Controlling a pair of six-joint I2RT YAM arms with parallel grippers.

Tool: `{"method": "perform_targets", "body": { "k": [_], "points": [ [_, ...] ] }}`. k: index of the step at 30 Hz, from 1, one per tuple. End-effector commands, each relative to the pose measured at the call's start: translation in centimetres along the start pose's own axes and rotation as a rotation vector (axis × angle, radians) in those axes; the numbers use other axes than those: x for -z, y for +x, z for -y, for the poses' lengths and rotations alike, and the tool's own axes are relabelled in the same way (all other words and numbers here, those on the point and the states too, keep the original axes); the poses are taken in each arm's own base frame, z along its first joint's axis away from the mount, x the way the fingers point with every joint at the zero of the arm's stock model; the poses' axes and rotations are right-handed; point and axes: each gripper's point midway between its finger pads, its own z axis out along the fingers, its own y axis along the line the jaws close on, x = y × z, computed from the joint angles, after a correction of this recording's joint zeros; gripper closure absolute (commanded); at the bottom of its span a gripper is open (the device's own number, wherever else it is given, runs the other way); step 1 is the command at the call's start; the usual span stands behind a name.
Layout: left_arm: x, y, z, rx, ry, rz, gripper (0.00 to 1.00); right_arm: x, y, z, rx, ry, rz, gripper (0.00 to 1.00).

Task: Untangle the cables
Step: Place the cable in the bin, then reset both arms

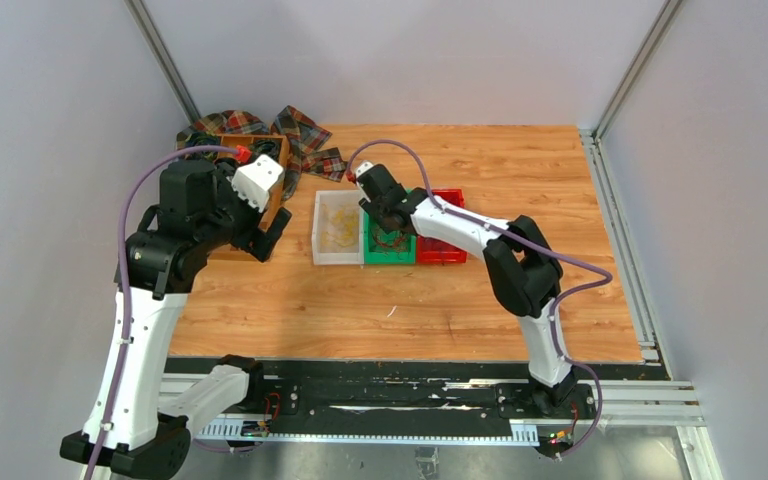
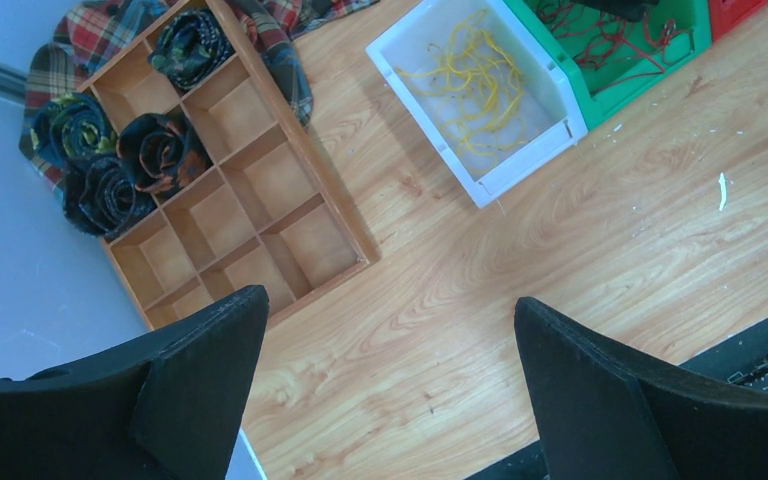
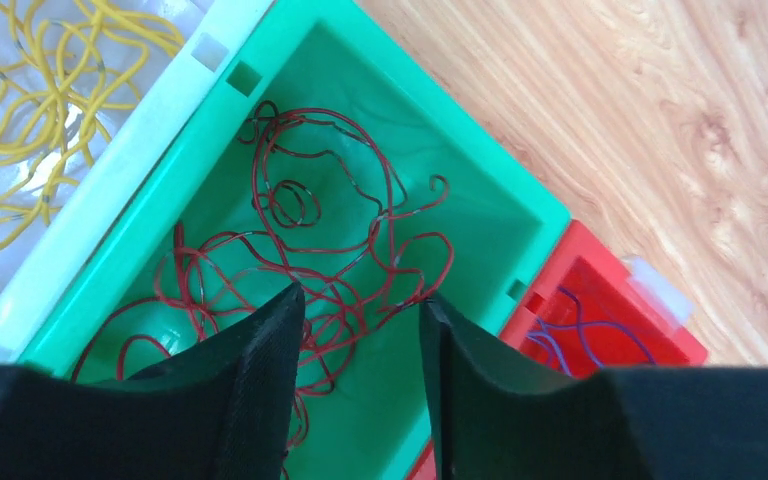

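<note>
1. Here, three adjoining bins sit mid-desk, nearer the far edge: yellow cables [image 2: 475, 85] in the white bin [image 2: 520, 170], red-brown cables [image 3: 330, 250] in the green bin [image 3: 480, 190], purple cables [image 3: 580, 335] in the red bin [image 3: 600, 255].
2. The right gripper [image 3: 362, 300] hangs over the green bin, fingers narrowly parted, clamping nothing.
3. The left gripper [image 2: 390, 310] is spread wide and empty above the desk's left side.

Wood-grain table [image 1: 486, 312] carries green plastic bin [image 1: 388, 259]; translucent white bin [image 1: 337, 259] touches its left side, red bin [image 1: 440, 256] its right; wooden divided tray [image 2: 305, 240] and plaid cloth [image 1: 305, 130] farther left.
</note>
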Motion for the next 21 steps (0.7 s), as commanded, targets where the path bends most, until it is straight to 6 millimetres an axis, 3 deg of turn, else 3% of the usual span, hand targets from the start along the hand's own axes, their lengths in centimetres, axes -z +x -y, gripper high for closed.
{"method": "perform_targets", "body": {
  "k": [1,8,11,13,15,17,20,21],
  "points": [
    [0.0,0.2,-0.8,0.03,-0.055,0.015,0.02,4.5,-3.4,3.2,-0.072,0.035,0.093,0.48],
    [-0.4,1.1,-1.6,0.025,-0.087,-0.011,0.02,8.1,-4.4,5.3,-0.108,0.065,0.148,0.39],
    [-0.3,1.5,-1.8,0.004,-0.1,-0.023,0.02,8.6,-4.9,5.1,-0.132,0.035,0.176,0.38],
    [-0.1,1.6,-1.7,-0.003,-0.102,-0.018,0.02,8.3,-4.8,4.3,-0.148,0.005,0.173,0.42],
    [-0.1,1.8,-1.7,-0.003,-0.105,-0.012,0.02,7.7,-4.2,3.4,-0.168,-0.025,0.158,0.47],
    [-0.3,1.9,-1.7,0.001,-0.112,-0.005,0.02,7.7,-3.5,3.3,-0.201,-0.03,0.144,0.45],
    [-1.5,2.9,-2.0,-0.004,-0.132,-0.01,0.02,9.8,-3.0,4.9,-0.277,-0.019,0.194,0.34],
    [-2.3,3.9,-2.0,-0.009,-0.133,-0.028,0.02,10.4,-1.8,5.9,-0.304,-0.002,0.204,0.32]
  ]
}}
